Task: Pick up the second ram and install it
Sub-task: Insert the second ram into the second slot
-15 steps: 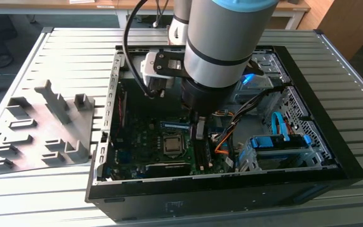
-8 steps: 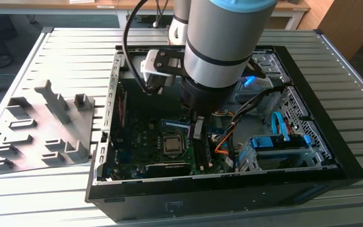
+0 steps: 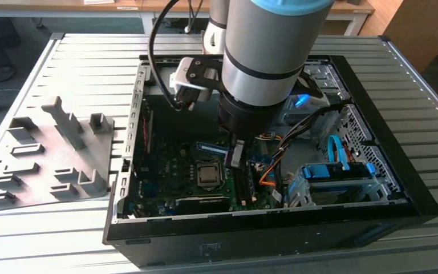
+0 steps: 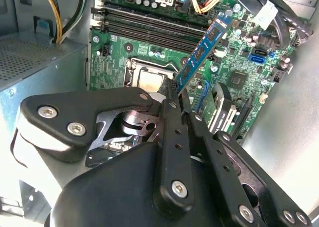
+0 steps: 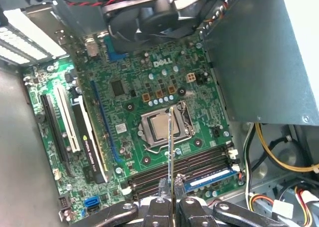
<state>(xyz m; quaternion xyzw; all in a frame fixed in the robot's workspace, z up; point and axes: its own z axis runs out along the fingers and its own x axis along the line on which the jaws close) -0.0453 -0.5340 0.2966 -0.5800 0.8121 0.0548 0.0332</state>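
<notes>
My gripper is shut on the second ram, a thin blue-green stick with black chips that juts out from between the fingers. In the first wrist view the ram shows edge-on as a thin line running from the gripper across the memory slots towards the processor socket. It hangs above the green motherboard, apart from the slots. In the exterior view the gripper reaches down into the open computer case.
A grey slotted tray lies on the table at the exterior view's left. Inside the case are a fan, a grey power supply box, cable bundles, expansion slots and a blue drive bay.
</notes>
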